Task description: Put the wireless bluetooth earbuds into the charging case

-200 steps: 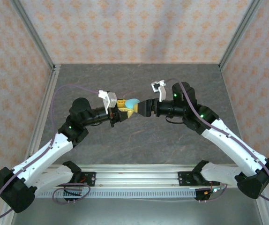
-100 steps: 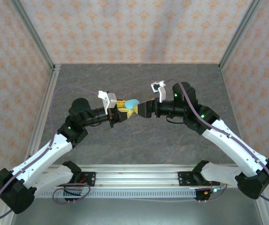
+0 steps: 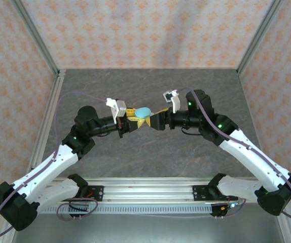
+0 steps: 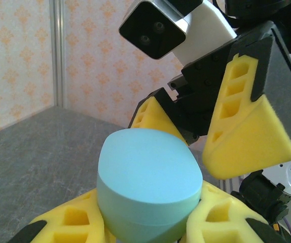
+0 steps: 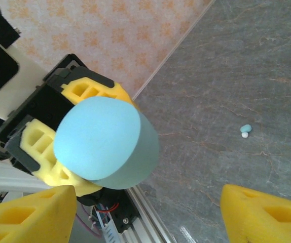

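Observation:
A light teal oval charging case, lid closed, is held off the table with my left gripper shut on its lower part between yellow pads. In the top view the case hangs between both grippers at mid-table. My right gripper is open, its yellow fingers spread wide just in front of the case without touching it. One tiny teal-and-white earbud lies on the grey table. Other earbuds are out of view.
The grey stone-patterned table is fenced by aluminium posts and patterned walls. An aluminium rail runs along the near edge by the arm bases. The right gripper's fingers loom close above the case in the left wrist view.
My right gripper has barely moved, its yellow finger still showing beside the case. The left gripper keeps the case at almost the same spot.

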`<state>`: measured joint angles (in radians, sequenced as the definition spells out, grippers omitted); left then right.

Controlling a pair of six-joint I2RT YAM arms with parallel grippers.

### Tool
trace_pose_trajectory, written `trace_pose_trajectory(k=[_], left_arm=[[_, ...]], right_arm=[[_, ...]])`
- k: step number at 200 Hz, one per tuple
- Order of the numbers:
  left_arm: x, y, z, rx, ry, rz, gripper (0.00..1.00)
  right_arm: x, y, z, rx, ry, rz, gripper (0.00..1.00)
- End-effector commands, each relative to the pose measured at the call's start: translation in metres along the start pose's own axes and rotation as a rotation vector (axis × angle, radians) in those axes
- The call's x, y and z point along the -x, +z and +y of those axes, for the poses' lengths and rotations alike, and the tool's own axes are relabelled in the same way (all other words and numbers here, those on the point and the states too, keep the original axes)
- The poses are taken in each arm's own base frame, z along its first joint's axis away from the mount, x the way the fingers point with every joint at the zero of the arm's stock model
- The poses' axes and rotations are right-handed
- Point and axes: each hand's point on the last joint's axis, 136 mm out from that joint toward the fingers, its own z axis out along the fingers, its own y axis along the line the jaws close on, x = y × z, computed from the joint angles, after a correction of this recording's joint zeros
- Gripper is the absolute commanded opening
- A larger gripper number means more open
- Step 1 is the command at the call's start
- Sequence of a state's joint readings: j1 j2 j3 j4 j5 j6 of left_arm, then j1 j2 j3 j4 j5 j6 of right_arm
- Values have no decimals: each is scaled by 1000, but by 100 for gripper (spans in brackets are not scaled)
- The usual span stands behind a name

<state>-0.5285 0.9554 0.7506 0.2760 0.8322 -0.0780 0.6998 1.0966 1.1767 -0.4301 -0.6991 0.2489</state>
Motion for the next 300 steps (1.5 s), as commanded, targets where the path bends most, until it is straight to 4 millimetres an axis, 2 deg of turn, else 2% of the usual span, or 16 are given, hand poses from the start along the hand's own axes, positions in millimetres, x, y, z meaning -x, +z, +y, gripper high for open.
trace_pose_trajectory(k=[1,32,70,186,231,300], left_arm=[[9,-2,-9,-32,31,-17,11],[9,-2,-10,-35,33,-15,12],[6,-2,-9,-35,31,-7,11],[7,-4,-12,-39,38,-5,11],[4,-5,-11,-32,34,-2,11],[-8,-8,-7,0,18,0,11]], right_arm=[[12,-2,1,-30,-38,-29,74],[19,-2,-3,-67,-39,-38,74],[26,-3,2,-61,-44,-50,74],[40,-9,-1,-70,-18,-82,74],[41,-10,-14,-134,24,-88,73],[45,-11,-18,-152,80,-95,72]])
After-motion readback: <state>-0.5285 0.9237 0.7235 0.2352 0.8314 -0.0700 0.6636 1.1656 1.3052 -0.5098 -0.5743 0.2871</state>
